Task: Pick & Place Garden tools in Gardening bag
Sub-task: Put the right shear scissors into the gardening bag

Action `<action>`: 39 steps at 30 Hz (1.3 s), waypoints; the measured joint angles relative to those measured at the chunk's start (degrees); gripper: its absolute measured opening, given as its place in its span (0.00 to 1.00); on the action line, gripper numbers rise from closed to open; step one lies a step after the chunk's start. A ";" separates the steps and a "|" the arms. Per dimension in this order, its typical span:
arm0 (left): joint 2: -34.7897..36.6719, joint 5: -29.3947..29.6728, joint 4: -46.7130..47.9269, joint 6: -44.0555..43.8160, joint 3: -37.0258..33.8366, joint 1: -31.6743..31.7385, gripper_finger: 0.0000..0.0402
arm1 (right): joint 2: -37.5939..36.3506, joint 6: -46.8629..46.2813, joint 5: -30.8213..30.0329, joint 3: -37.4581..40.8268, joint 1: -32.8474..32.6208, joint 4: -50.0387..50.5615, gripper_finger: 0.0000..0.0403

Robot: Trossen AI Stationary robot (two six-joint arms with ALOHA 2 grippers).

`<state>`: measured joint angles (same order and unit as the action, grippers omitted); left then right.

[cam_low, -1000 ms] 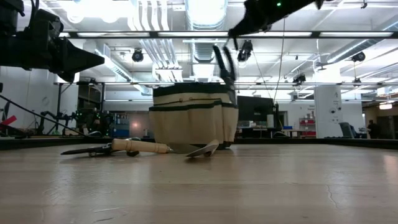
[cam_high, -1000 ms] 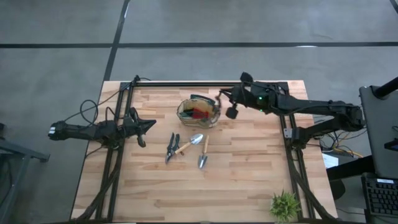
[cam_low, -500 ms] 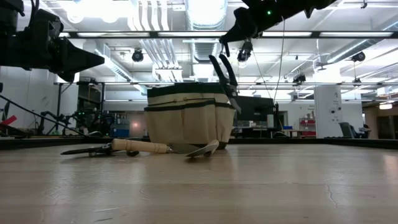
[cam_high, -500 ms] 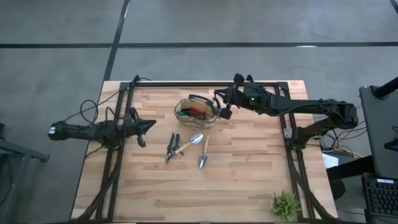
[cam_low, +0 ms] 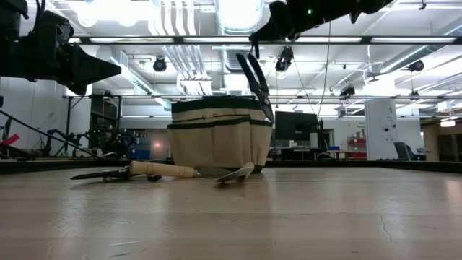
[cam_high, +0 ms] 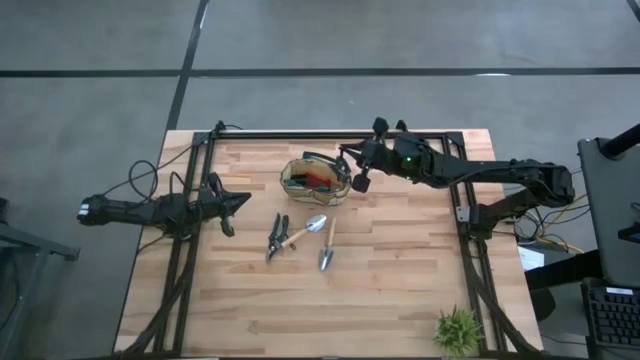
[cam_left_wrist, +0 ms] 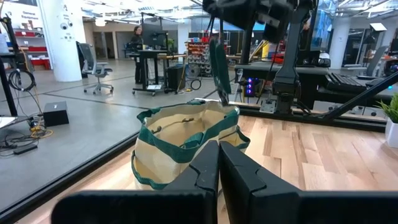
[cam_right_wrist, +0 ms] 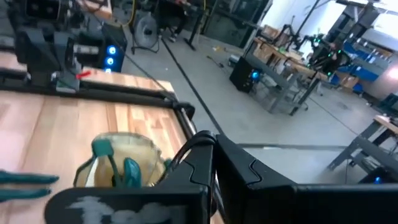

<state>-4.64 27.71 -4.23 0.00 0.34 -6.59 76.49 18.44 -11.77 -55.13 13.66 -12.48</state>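
Note:
The tan gardening bag [cam_high: 318, 180] with green trim stands at the table's far middle, with a red item [cam_high: 321, 181] inside it. It also shows in the low view [cam_low: 216, 141] and the left wrist view [cam_left_wrist: 180, 146]. My right gripper [cam_high: 357, 168] is above the bag's right rim, shut on dark pruning shears [cam_low: 256, 83]. A second pair of shears [cam_high: 276, 236] and two wooden-handled trowels [cam_high: 305, 232] [cam_high: 328, 247] lie flat on the table nearer me. My left gripper [cam_high: 240, 202] is shut and empty at the table's left. My right gripper holds the pruning shears by their upper end [cam_low: 254, 56], coming nearly level from the right. The gripper itself hides the exact part it has. The shears hang slanting below the fingers, clear of the table, with their lower end [cam_left_wrist: 225, 96] at the bag's right rim. I cannot tell whether they touch the bag.
A small green plant [cam_high: 458, 330] stands at the near right corner. Black frame rails run along the table's left [cam_high: 185, 250], right [cam_high: 475, 260] and far sides. Bare wood lies across the near half of the table.
My right gripper has carried the shears toward the table's left, from beside the bag's right side to over its right rim. The shears dipped and then came up a little. The bag has shifted slightly toward the left.

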 joint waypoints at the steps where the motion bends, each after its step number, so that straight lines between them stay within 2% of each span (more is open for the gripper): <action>1: 0.00 -0.01 0.00 0.02 0.00 0.01 0.04 | 0.29 -0.01 -0.05 0.12 0.01 0.00 0.02; 9: 0.00 -0.01 0.00 0.02 0.02 0.00 0.04 | -0.47 -0.08 0.02 1.02 -0.40 -1.40 0.02; 16: 0.00 0.02 0.00 0.02 0.00 0.00 0.04 | -0.77 -1.72 4.26 2.05 -0.93 -5.73 0.02; 28: 0.00 0.02 0.00 0.02 0.00 0.02 0.05 | -0.57 -1.31 4.33 3.69 -0.90 -11.30 0.02; 39: 0.00 0.01 0.00 0.02 0.00 0.01 0.05 | 3.43 0.37 4.28 4.17 -0.23 -14.65 0.02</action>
<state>-4.64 27.72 -4.23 0.01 0.34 -6.58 79.92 18.81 -7.49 -50.96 13.44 -27.14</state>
